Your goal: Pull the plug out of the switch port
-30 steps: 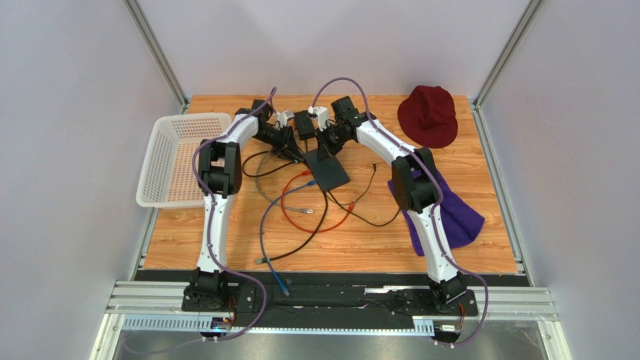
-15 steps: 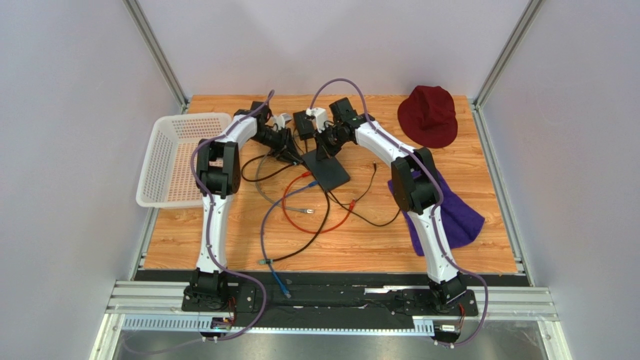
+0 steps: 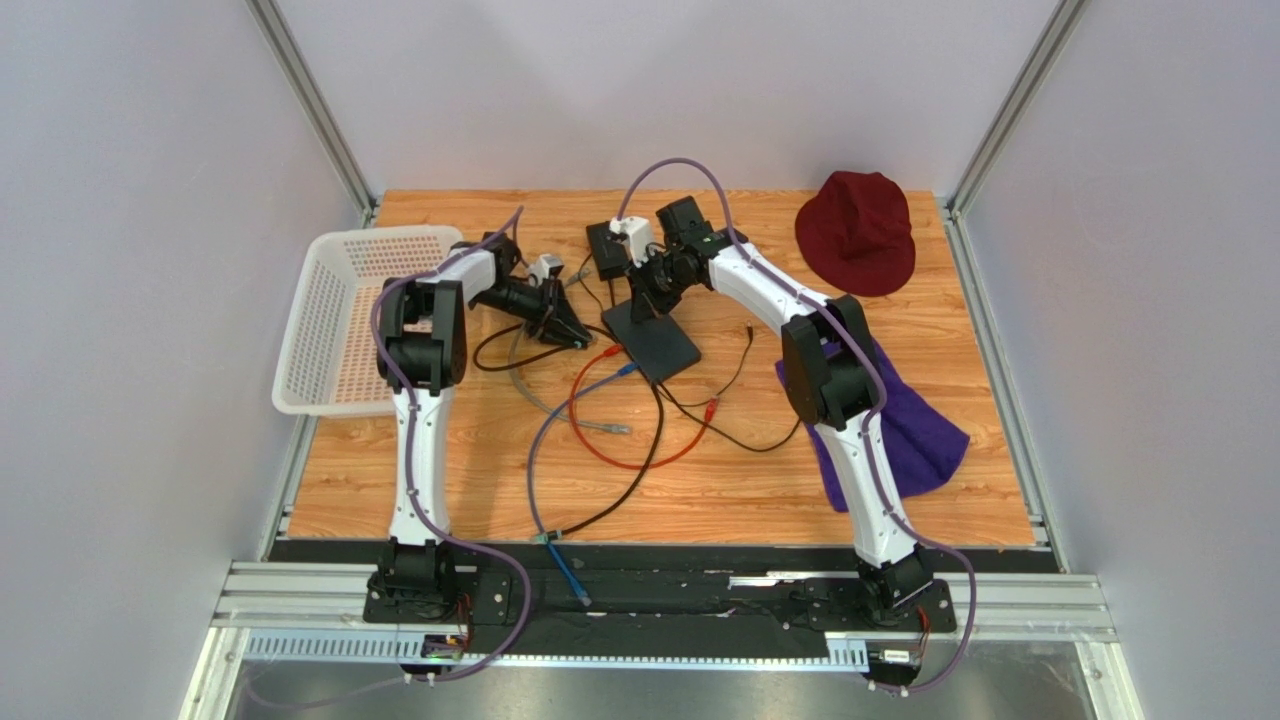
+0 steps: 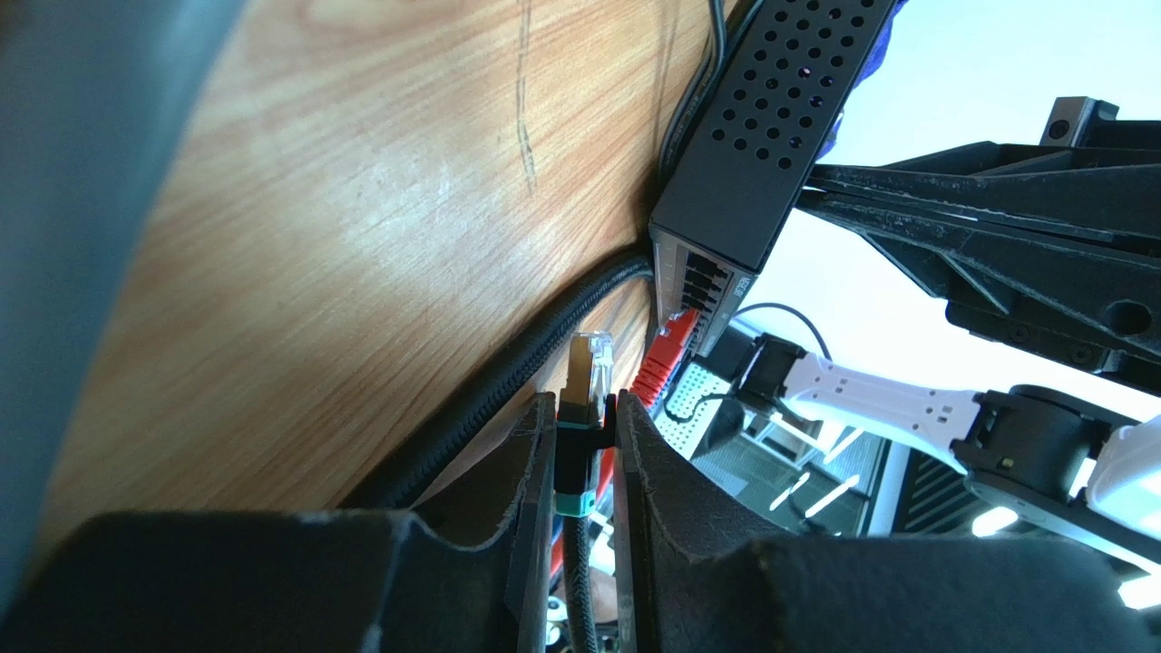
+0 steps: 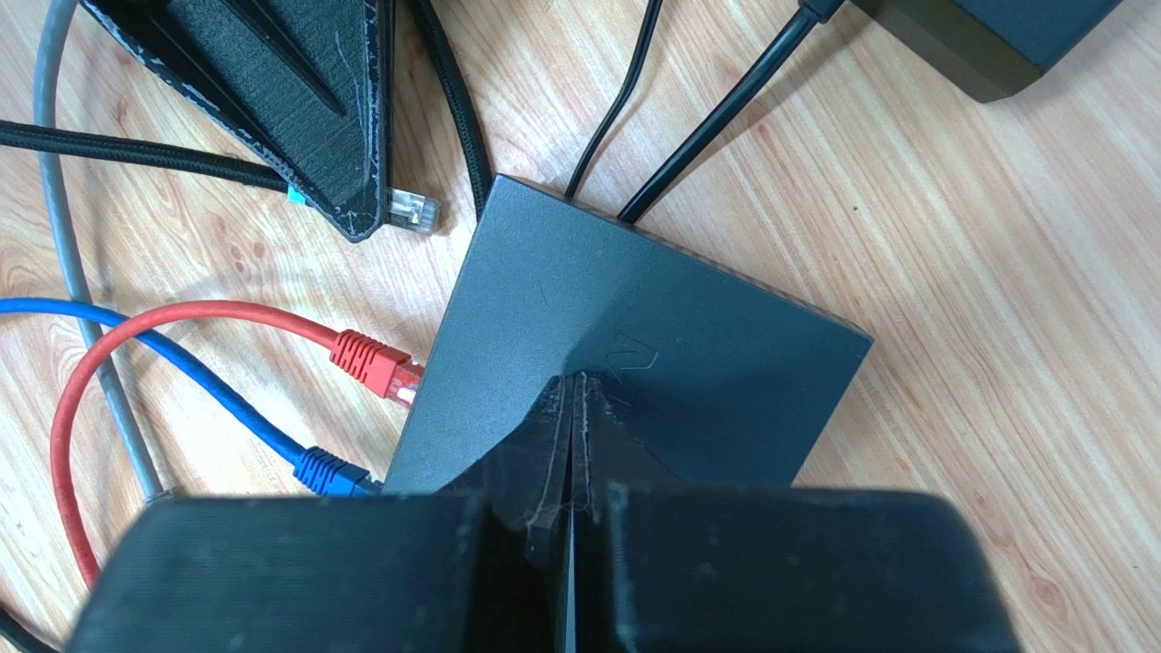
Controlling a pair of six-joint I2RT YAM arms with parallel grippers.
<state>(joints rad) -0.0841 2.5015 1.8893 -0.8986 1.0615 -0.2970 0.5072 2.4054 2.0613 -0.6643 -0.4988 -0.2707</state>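
The left claw (image 4: 589, 408) is pinching a small clear plug (image 4: 587, 365) with a blue-green band at its back, on a dark cord (image 4: 582, 599). Its two black fingers (image 4: 515, 463) squeeze the plug from both sides. The clear plug is out of the switch port (image 4: 698, 283), the row of little sockets on the edge of the flat thin black box (image 4: 780, 109). That row sits just ahead of the left claw's tips, a bit to their right, with a gap between plug and sockets. The right claw (image 5: 573, 392) is pressed together with nothing in it. Its tips point down at the top of the box and seem to touch it. Just past those tips is a small raised mark (image 5: 635, 357), too faint to read. To the left of the right claw's tips, a red plug (image 5: 371, 365) and a blue plug (image 5: 327, 471) sit at the socket edge of the box. The left claw with the clear plug is further ahead on that same side, beside the box's far corner. Ahead and a bit to the left of the right claw's tips lies a thick black adapter brick (image 5: 995, 41). Everything rests on an orange-brown wooden table (image 3: 721, 480) with wavy grain. Pale grey walls and metal rails stand around it. A white plastic basket (image 3: 338, 315) sits off to the left of the left claw. A dark red hat (image 3: 857, 228) and a purple cloth (image 3: 909, 428) lie well off to the right of the right claw.
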